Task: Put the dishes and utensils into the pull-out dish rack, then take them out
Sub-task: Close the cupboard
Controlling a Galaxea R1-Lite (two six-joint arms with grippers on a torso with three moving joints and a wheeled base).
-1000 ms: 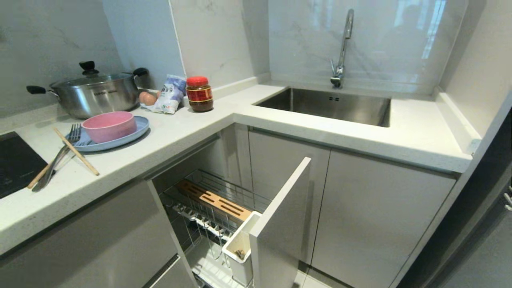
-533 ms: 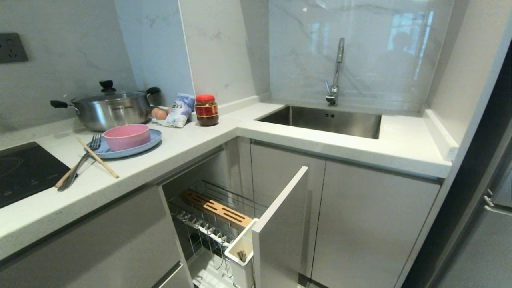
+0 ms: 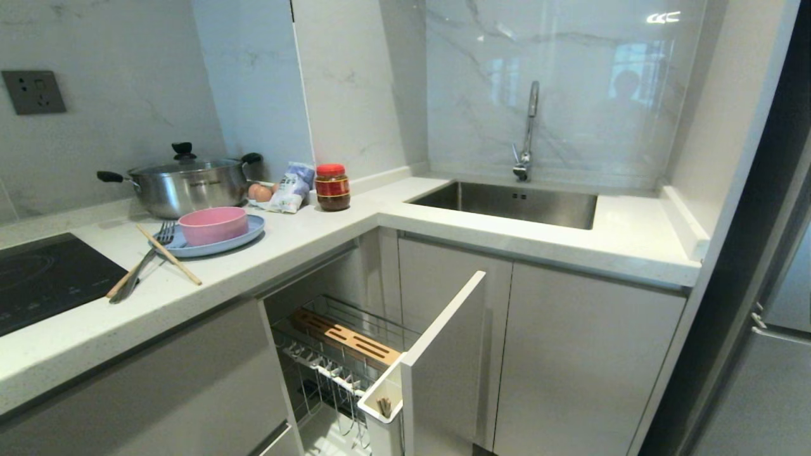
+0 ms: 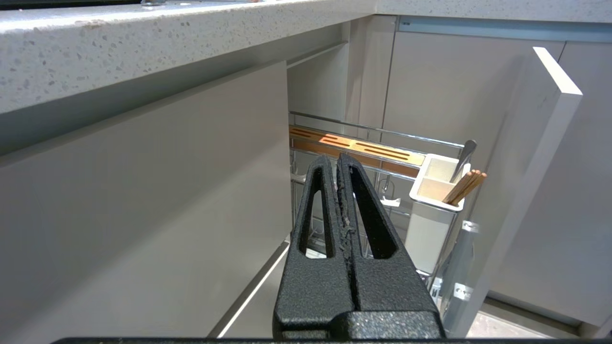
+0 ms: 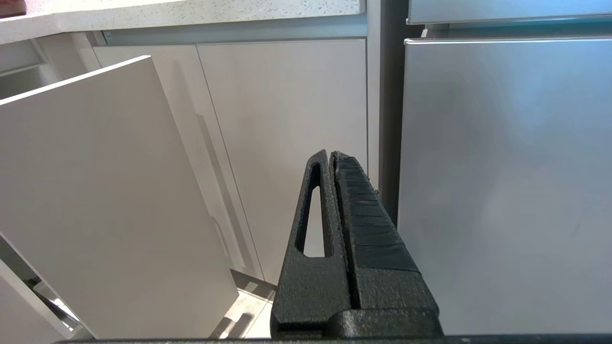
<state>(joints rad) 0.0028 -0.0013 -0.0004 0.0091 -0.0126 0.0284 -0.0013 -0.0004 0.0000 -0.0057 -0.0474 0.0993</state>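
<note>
On the bench: bowl point(image 3: 213, 225) on plate point(image 3: 248, 234); fork point(image 3: 144, 262), chopsticks point(image 3: 166, 255) beside
Rack point(image 3: 345, 354): pulled out
Left claw point(image 4: 337, 165): closed, empty
Right claw point(image 5: 331, 160): closed, empty

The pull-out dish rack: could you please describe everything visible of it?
The pull-out dish rack stands drawn out from under the counter: a chrome wire basket with prongs, a slotted wooden strip along its top, and a broad grey-beige front panel. Behind the panel sits a white utensil cup, already holding brown sticks and a metal handle. No plate or bowl is loaded.
</note>
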